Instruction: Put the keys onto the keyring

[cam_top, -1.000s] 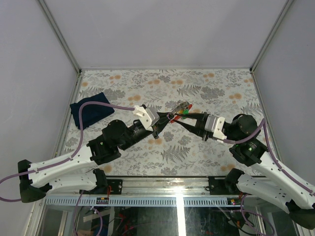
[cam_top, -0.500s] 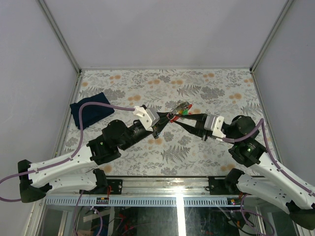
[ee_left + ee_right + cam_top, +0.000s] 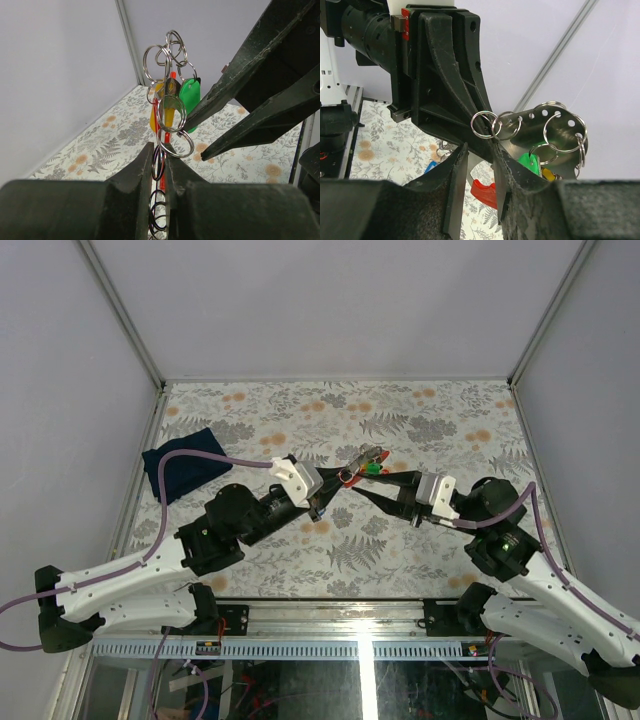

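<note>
My left gripper point(image 3: 333, 483) holds the keyring point(image 3: 365, 461) up above the middle of the table. In the left wrist view its jaws point(image 3: 159, 150) are shut on dark rings and the red strap point(image 3: 161, 131), and silver rings point(image 3: 170, 112) stand above them with a green-tagged key point(image 3: 189, 97) and a yellow-tagged key point(image 3: 156, 116). My right gripper point(image 3: 360, 487) reaches in from the right, its fingertips point(image 3: 197, 120) just beside the rings. In the right wrist view its jaws point(image 3: 479, 152) stand apart with nothing between them, below two linked rings point(image 3: 495, 125) and the grey fob point(image 3: 560, 132).
A dark blue cloth point(image 3: 182, 468) lies at the table's left edge. White walls enclose the table on three sides.
The right gripper's jaws have opened a little wider and shifted slightly down under the keyring. The left gripper has kept its hold, nearly still.
</note>
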